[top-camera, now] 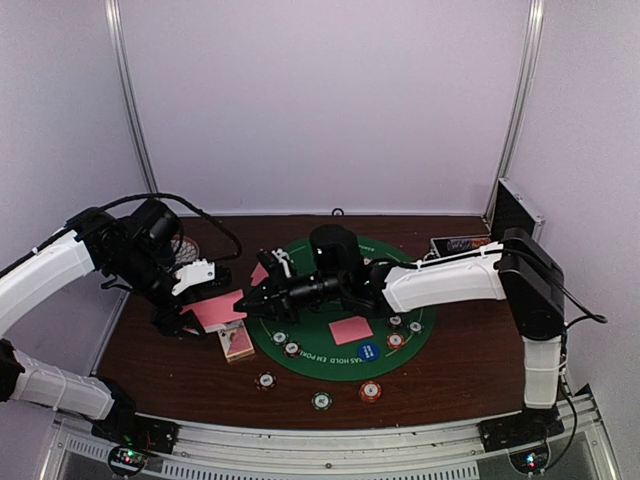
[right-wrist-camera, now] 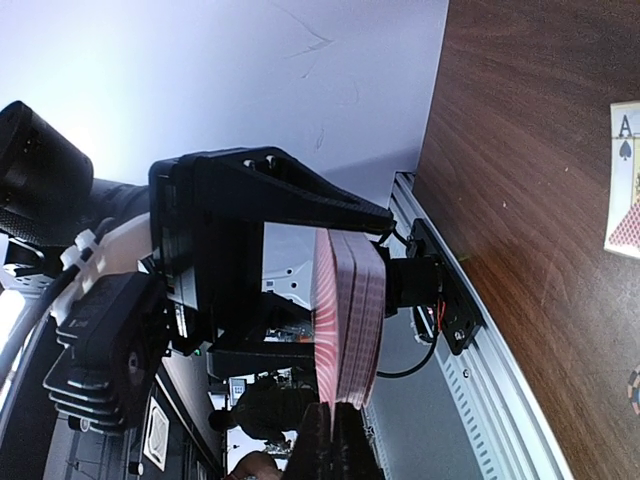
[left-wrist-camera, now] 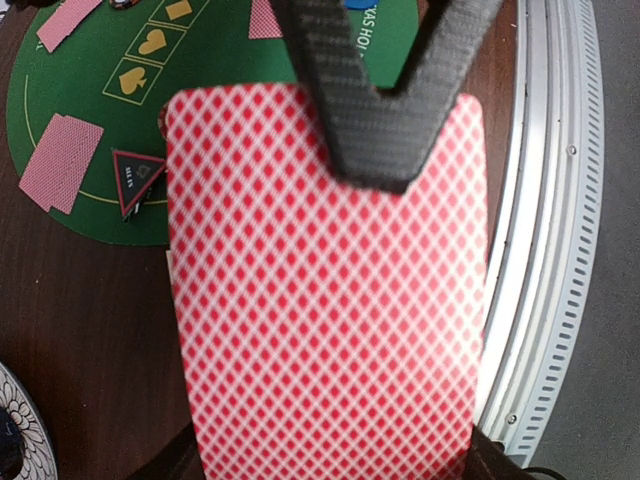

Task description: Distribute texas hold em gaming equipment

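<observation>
My left gripper [top-camera: 200, 306] is shut on a deck of pink-backed playing cards [left-wrist-camera: 330, 290], which it holds just left of the mat and which fills the left wrist view. My right gripper [top-camera: 247, 303] reaches across the mat, and its dark fingers [left-wrist-camera: 385, 130] are shut on the far edge of the deck's top card. Edge-on, the deck [right-wrist-camera: 350, 320] stands above my right fingertips [right-wrist-camera: 335, 440], which pinch the card on its left face. Dealt cards [top-camera: 350, 329] [top-camera: 260, 274] lie face down on the mat. Striped poker chips [top-camera: 265, 381] [top-camera: 321, 401] [top-camera: 370, 391] sit near the front.
The round green felt mat [top-camera: 420, 320] covers the table's middle, with several more chips [top-camera: 395, 341] on it. A small stack of cards [top-camera: 237, 343] lies by its left edge. The black-and-silver case [top-camera: 515, 212] stands open at back right. A card box printed with an ace of spades [right-wrist-camera: 625, 180] lies on the wood.
</observation>
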Available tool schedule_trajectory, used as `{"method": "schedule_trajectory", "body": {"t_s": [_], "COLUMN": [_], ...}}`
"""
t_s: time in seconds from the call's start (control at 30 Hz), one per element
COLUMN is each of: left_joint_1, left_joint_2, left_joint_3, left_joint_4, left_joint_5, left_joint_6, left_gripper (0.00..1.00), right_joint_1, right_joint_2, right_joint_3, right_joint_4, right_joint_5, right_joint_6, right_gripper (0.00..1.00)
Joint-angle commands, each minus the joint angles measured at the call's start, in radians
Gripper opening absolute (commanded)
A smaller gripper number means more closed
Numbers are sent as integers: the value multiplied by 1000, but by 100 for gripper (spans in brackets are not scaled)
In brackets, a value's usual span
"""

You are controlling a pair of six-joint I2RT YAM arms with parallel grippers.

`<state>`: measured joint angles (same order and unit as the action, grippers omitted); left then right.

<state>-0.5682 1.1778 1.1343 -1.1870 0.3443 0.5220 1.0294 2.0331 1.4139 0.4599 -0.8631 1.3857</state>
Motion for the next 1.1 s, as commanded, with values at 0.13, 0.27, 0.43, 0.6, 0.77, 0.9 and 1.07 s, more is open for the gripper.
{"method": "schedule_trajectory", "body": {"t_s": [0.13,0.27,0.43,0.6,0.77,0.9,1.07], "left_joint_1": [5,5,5,5,5,5,5], "left_joint_2": [-13,-13,-16,-15,-11,-12,-12], "left_joint_3": [15,18,19,21,27,30,28], "left_joint_4": [26,26,24,24,19,18,16], "left_joint_5": [8,7,11,15,16,13,11], "left_joint_6": [7,8,9,6,7,7,6], "left_gripper": [0,0,0,0,0,0,0], "right_joint_1": [-80,-142,-241,-304,-322,-339,-357], "right_joint_2": [-200,-280,-352,-333,-253,-190,-136], "right_joint_3": [-153,-255,-350,-330,-255,-197,-132], "right_joint_4": [-103,-206,-416,-712,-884,-969,-1052], "right_joint_5": [-11,-19,-17,52,109,137,174], "right_joint_6": [-92,-170,-323,-547,-684,-747,-813], "right_gripper": [0,0,0,0,0,0,0]}}
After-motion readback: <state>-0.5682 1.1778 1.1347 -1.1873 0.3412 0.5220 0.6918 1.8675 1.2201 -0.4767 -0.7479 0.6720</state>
